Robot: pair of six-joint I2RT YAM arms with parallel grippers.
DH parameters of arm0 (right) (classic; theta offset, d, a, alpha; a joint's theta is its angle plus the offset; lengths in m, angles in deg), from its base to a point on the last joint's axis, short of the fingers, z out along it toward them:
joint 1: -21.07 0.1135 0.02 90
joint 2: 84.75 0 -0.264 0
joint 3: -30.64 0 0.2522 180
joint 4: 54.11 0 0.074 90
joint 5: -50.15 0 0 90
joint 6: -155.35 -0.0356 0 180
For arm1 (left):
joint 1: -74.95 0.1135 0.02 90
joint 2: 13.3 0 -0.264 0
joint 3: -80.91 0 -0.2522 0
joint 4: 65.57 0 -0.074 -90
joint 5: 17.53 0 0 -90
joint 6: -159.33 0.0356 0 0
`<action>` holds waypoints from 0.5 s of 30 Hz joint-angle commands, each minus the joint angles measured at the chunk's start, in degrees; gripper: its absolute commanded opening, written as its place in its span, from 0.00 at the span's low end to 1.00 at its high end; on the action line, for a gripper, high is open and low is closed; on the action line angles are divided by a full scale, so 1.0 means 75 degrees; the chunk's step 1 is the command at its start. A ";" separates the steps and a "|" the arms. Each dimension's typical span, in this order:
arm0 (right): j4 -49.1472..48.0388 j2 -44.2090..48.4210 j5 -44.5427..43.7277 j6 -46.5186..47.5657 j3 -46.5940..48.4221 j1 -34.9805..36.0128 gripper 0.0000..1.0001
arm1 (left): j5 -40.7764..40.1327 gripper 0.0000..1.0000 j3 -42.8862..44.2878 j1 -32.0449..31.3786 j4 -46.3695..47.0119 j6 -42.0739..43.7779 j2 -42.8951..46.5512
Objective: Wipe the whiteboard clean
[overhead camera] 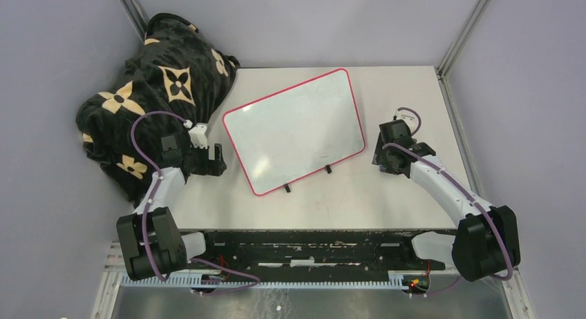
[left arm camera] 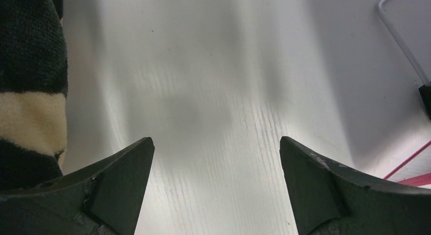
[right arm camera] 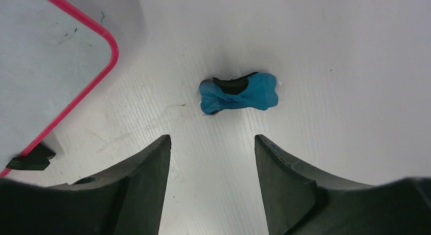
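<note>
2 grippers of mine gape wide, empty: left gripper (left arm camera: 216,140) at 9 o'clock of the whiteboard (overhead camera: 297,129), right gripper (right arm camera: 211,138) at 3 o'clock. It lies skewed on the table (overhead camera: 401,195); a blue wad (right arm camera: 239,92) rests under the right one.

A black blanket (overhead camera: 162,84) with cream flowers lies heaped at the upper left of the top view, overhanging the white table's (overhead camera: 408,188) corner; mid-frame in the right wrist view, a crumpled blue wad (right arm camera: 239,92) with a black part lies on the table.
</note>
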 commanded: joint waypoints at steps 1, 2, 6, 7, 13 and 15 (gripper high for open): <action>0.0055 0.0365 -0.0975 0.0157 0.0342 0.0002 0.70 | 0.0322 1.00 -0.0276 0.0024 0.0838 0.0249 0.0506; 0.0098 0.0331 -0.1026 0.0206 0.0469 0.0002 0.71 | 0.0321 1.00 -0.0356 0.0031 0.0953 0.0216 0.0633; -0.0126 0.0586 -0.0775 0.0201 0.0347 0.0002 0.71 | 0.0331 1.00 -0.0528 0.0026 0.1189 0.0169 0.0881; -0.0236 0.0733 -0.0720 0.0200 0.0199 0.0002 0.72 | 0.0334 1.00 -0.0560 0.0026 0.1204 0.0171 0.0914; -0.0781 0.1696 -0.0855 0.0201 -0.0465 0.0002 0.70 | 0.0554 1.00 -0.0835 0.0022 0.1646 0.0015 0.1187; -0.0578 0.1796 -0.1172 0.0026 -0.0393 0.0008 0.73 | 0.0687 0.99 -0.1025 0.0029 0.1887 0.0002 0.1341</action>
